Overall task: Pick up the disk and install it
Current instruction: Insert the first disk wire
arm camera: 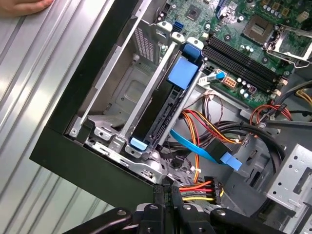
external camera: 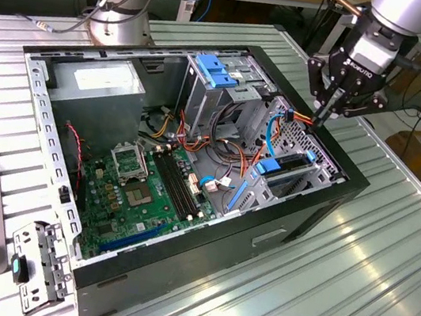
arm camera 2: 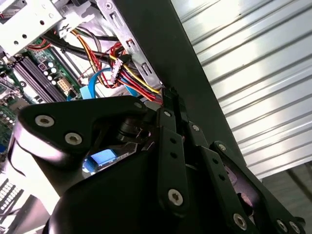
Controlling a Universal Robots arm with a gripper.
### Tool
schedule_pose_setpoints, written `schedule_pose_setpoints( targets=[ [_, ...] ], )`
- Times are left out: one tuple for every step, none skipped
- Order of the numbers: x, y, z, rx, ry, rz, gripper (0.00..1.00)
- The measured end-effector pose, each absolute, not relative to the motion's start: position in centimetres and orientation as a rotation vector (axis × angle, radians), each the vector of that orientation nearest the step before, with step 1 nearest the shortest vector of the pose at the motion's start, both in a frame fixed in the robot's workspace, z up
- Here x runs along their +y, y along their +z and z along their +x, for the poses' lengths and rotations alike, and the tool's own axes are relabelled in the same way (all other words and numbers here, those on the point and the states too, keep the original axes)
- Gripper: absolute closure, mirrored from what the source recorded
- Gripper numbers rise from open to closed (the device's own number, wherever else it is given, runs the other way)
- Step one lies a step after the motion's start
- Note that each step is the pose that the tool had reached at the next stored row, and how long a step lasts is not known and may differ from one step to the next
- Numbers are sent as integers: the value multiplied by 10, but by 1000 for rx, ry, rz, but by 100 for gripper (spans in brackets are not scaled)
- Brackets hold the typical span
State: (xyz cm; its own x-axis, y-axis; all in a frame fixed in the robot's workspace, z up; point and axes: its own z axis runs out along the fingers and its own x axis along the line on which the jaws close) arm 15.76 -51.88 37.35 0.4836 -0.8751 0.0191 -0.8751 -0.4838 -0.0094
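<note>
The disk stands on edge in the drive cage at the case's corner, its blue carrier bracket showing along the top. My gripper hovers just above the case's rim at the exterior view's right, beyond the disk's far end. Its fingers are closed on a bundle of wires. Right beside the fingertips lies a black power connector with red, yellow and orange wires, and a flat blue data cable runs close by. In the second wrist view the gripper is closed on the same wire bundle.
The open black computer case lies on a ribbed metal table. Inside are a green motherboard, a grey power supply and a second cage with a blue latch. A person's hand rests on the table.
</note>
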Motion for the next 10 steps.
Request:
schedule_pose_setpoints(
  targets=[
    [-519, 374, 157, -1603, 33, 2700, 84],
    [-519, 374, 156, -1608, 33, 2697, 84],
    [-519, 373, 155, -1613, 33, 2694, 84],
    [-519, 374, 154, -1621, 33, 2689, 84],
    [-519, 373, 154, -1645, 33, 2674, 84],
    [-519, 373, 154, -1671, 33, 2657, 84],
    [-519, 373, 154, -1692, 33, 2644, 84],
    [-519, 373, 154, -1709, 33, 2633, 84],
    [-519, 373, 154, -1724, 33, 2623, 84],
    [-519, 373, 154, -1736, 33, 2615, 84]
  ],
)
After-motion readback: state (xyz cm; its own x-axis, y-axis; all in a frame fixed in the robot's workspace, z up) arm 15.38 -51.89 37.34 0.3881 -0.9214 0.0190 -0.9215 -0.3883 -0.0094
